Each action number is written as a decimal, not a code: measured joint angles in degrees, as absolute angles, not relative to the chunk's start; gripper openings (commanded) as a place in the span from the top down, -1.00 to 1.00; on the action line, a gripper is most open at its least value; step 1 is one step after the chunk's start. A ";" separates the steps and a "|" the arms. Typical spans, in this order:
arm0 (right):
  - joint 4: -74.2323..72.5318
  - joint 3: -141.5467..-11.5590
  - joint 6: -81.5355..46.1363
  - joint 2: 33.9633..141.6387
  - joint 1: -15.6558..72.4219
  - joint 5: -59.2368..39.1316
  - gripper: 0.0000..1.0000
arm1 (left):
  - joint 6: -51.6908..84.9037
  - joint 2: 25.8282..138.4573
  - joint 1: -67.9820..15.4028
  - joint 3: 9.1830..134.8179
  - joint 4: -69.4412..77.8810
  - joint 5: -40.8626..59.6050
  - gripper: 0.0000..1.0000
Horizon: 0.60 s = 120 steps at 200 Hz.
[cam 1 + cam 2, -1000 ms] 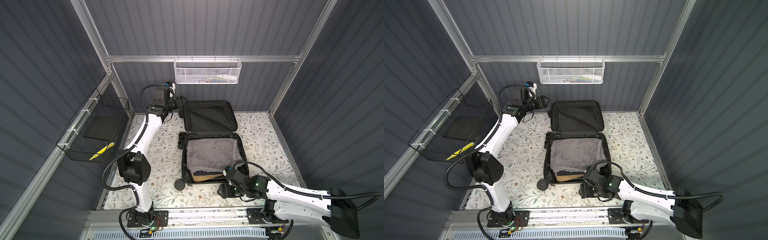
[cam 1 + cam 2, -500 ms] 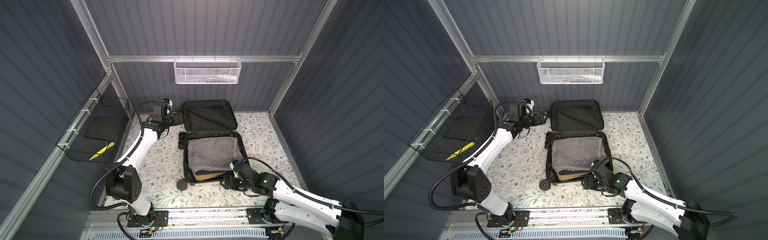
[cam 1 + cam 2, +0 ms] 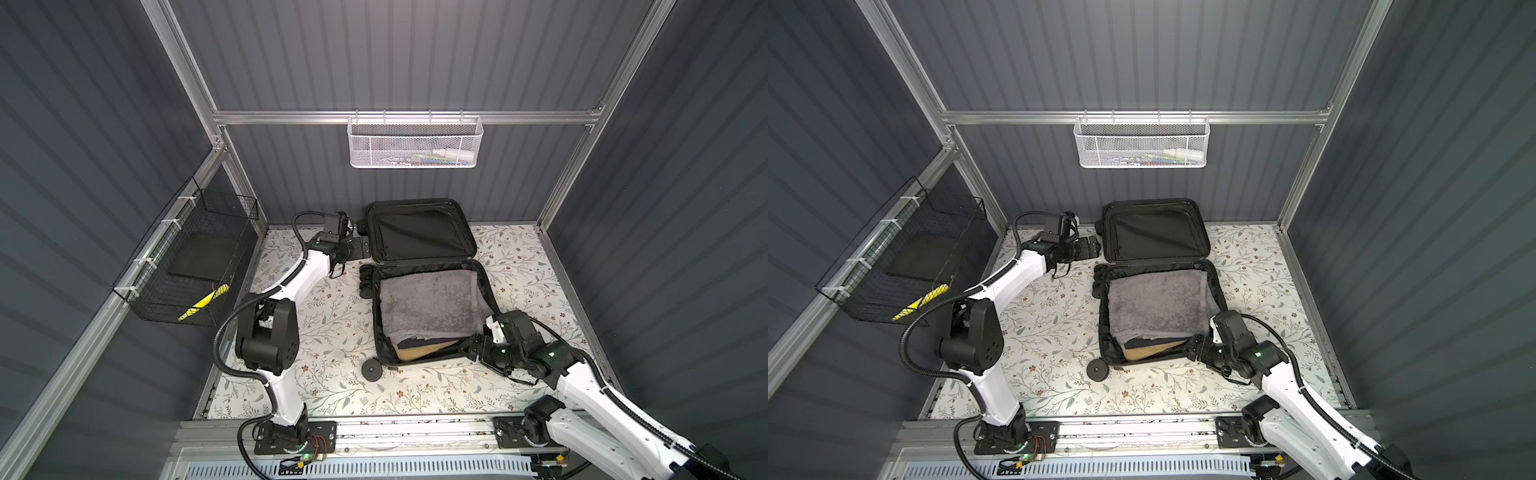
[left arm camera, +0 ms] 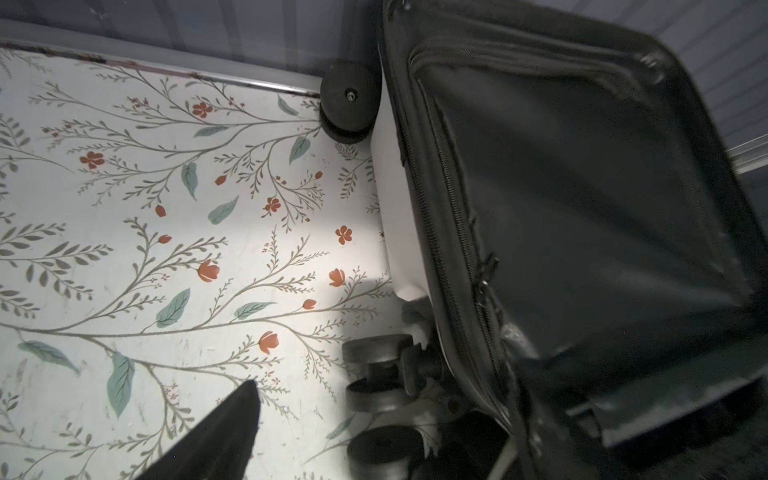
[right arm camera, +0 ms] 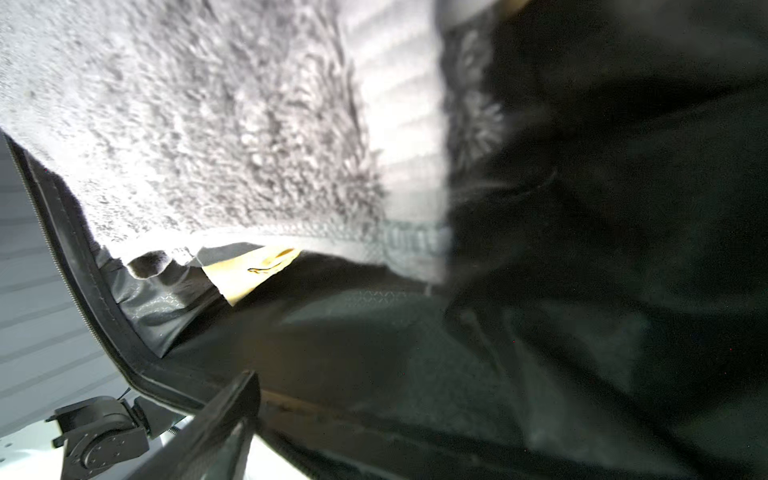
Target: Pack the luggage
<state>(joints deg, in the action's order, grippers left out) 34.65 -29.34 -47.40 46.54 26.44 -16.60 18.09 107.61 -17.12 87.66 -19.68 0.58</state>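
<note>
The luggage point(image 3: 428, 316) point(image 3: 1154, 311) lies open on the floral mat. Its black-lined lid point(image 3: 419, 230) point(image 4: 582, 199) leans up at the back wall. In the lower half lies a grey towel point(image 3: 428, 299) point(image 5: 187, 116) over a dark thing and a tan one point(image 3: 419, 351) point(image 5: 249, 270). My left gripper point(image 3: 360, 248) point(image 3: 1090, 249) hovers low beside the lid's left edge, open and empty; one of its fingers point(image 4: 224, 432) shows over the mat near the black wheels point(image 4: 378, 374). My right gripper point(image 3: 467, 348) point(image 3: 1194, 350) is open at the luggage's near right corner, with one of its fingers point(image 5: 216, 424) by the rim point(image 5: 83, 270).
A white mesh basket point(image 3: 415, 143) with small items hangs on the back wall. A black wire basket point(image 3: 195, 266) on the left wall holds a dark flat thing and a yellow-black striped one point(image 3: 203, 301). Grey walls enclose the mat point(image 3: 324, 332); a metal rail runs along the front.
My left arm has come down from beside the lid's top corner to low at its left edge. My right gripper slid right along the near rim to the corner. Both jaws have widened.
</note>
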 measured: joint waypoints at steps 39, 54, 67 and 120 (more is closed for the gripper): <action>37.30 -30.15 -46.15 44.56 25.63 -16.19 -0.64 | 17.50 112.88 -18.11 91.92 -20.01 -1.08 -0.92; 40.27 -31.53 -45.54 42.26 25.41 -15.57 -0.63 | 17.06 114.08 -18.37 93.54 -20.38 -1.78 -0.92; 42.72 -33.17 -44.88 40.75 25.43 -15.18 -0.61 | 16.73 115.18 -18.46 95.11 -20.67 -2.35 -0.92; 48.18 -43.81 -41.95 40.32 27.49 -12.67 -0.57 | 14.98 119.96 -18.44 100.49 -23.77 -7.49 -0.92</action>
<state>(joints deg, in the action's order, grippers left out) 48.18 -43.81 -41.95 40.32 27.49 -12.67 14.98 119.96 -18.44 100.49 -23.77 -7.49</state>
